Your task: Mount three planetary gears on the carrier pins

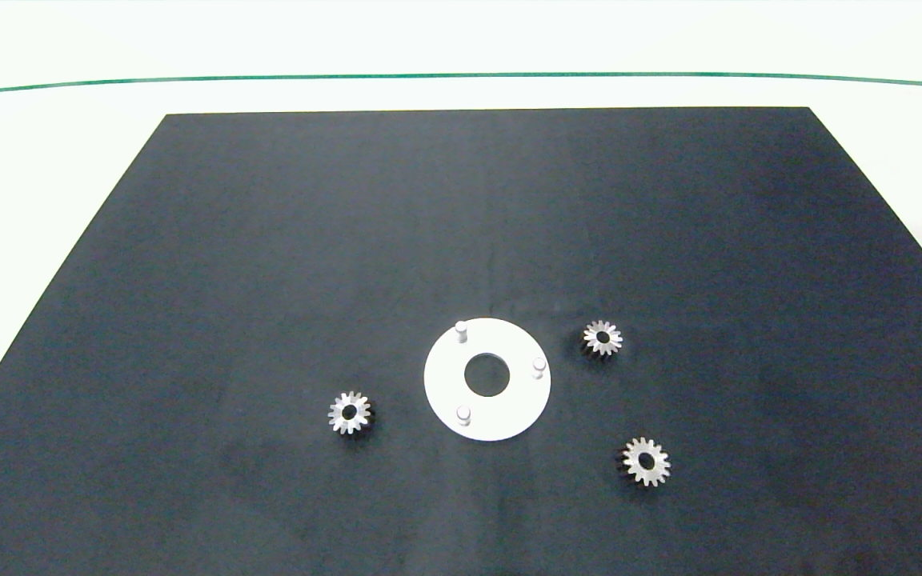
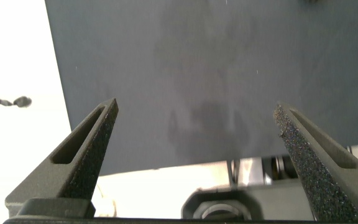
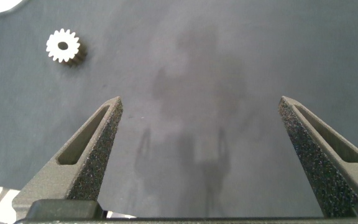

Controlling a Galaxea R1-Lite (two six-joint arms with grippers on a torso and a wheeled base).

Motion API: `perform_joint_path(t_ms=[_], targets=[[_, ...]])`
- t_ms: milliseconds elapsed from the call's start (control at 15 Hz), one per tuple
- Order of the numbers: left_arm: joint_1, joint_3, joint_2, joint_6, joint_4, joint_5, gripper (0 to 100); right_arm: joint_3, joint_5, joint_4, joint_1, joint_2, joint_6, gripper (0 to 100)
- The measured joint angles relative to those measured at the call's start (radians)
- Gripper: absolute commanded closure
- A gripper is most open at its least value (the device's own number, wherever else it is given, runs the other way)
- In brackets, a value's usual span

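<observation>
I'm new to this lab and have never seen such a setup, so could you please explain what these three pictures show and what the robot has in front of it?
They show one moment from three cameras on a two-armed robot. The large picture looks down from its head at a dark mat on a white table; neither arm reaches into it. On the mat lies a white disc with a centre hole and three upright carrier pins, all bare. Around it lie three small metal planetary gears, flat and apart from the disc.

The other two pictures come from cameras on the wrists. Each shows that arm's own two grey fingers: the left gripper and the right gripper, both open, holding nothing, above the mat. The right wrist view also catches one gear.
</observation>
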Motion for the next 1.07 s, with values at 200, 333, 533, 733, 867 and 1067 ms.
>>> perform_joint_path(t_ms=[200,333,533,733,867,1067], targets=[[0.001,-0.073,0.077,0.021,0.025,0.013,0,-0.073,0.001,-0.001,0.110,0.178,-0.002,0],[0.006,-0.082,0.095,0.023,0.026,0.015,0,-0.132,0.000,0.000,0.181,0.277,-0.002,0],[0.010,-0.082,0.101,0.023,0.048,0.015,0,-0.196,-0.002,0.000,0.275,0.395,-0.003,0],[0.017,-0.081,0.093,0.023,0.070,0.015,0,-0.225,-0.007,-0.002,0.373,0.479,-0.004,0],[0.017,-0.080,0.081,0.024,0.078,0.015,0,-0.242,-0.013,-0.002,0.421,0.527,-0.005,0],[0.022,-0.079,0.070,0.024,0.078,0.015,0,-0.272,-0.030,-0.002,0.462,0.593,-0.021,0]])
